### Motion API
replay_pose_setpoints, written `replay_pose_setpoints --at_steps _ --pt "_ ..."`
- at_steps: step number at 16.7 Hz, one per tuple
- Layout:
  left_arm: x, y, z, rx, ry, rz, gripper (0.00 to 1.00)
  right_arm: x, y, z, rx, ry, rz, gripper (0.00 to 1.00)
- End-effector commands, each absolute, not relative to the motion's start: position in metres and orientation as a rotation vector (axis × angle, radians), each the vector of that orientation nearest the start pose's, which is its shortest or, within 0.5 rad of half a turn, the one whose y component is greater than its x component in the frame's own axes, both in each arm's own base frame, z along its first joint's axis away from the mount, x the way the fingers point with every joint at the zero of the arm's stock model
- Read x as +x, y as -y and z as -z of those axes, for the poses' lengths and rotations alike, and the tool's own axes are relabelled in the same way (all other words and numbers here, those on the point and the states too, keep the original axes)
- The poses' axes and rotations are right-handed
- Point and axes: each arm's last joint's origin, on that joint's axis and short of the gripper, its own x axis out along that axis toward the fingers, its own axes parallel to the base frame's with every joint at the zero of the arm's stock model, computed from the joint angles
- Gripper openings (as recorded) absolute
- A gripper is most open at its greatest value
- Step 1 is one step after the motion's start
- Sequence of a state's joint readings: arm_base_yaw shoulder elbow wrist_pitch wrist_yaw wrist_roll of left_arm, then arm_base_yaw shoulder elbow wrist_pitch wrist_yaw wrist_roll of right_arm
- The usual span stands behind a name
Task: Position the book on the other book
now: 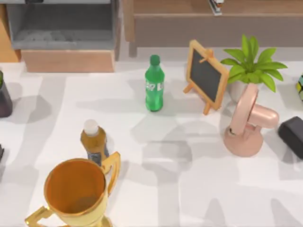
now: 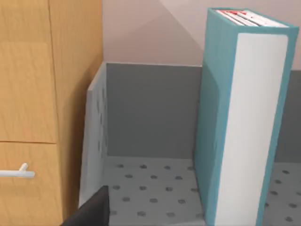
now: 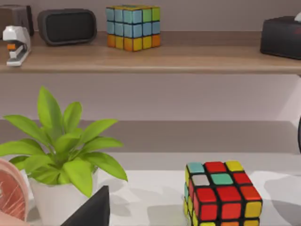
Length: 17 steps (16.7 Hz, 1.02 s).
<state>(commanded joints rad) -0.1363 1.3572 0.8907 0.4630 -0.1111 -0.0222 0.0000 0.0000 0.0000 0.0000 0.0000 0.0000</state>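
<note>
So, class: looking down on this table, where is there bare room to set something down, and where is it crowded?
Bare tabletop runs across the front right, from the gold trophy to below the pink fan. A smaller gap lies between the capped brown bottle and the green bottle. The back right is crowded: chalkboard easel, potted plant and fan stand close together.

Bright, even light floods the white marbled surface (image 1: 189, 189); broad, soft grey shadows stripe it. The tall green plastic bottle (image 1: 154, 85) and the gold metal trophy cup (image 1: 75, 191) look slightly soft-edged.
</note>
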Motion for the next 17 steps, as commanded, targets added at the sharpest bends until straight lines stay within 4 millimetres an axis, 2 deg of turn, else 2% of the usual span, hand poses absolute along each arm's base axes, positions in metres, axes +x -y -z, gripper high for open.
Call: replay_pose_setpoints --at_steps 4,7,9,15,17 --pt "0.387 0.058 -0.274 -0.028 -0.017 0.014 1.0 0.106 0.001 -0.16 0.0 0.0 0.0 1.0" --pt "0.421 0.069 -0.255 -0.022 -0.012 0.016 1.0 0.106 0.001 -0.16 0.0 0.0 0.0 1.0" --pt "0.432 0.073 -0.249 -0.02 -0.006 0.017 1.0 0.106 0.001 -0.16 0.0 0.0 0.0 1.0" --pt "0.434 0.072 -0.247 -0.019 -0.008 0.014 1.0 0.106 0.001 -0.16 0.0 0.0 0.0 1.0" --pt "0.44 0.073 -0.248 -0.02 -0.005 0.017 1.0 0.106 0.001 -0.16 0.0 0.0 0.0 1.0"
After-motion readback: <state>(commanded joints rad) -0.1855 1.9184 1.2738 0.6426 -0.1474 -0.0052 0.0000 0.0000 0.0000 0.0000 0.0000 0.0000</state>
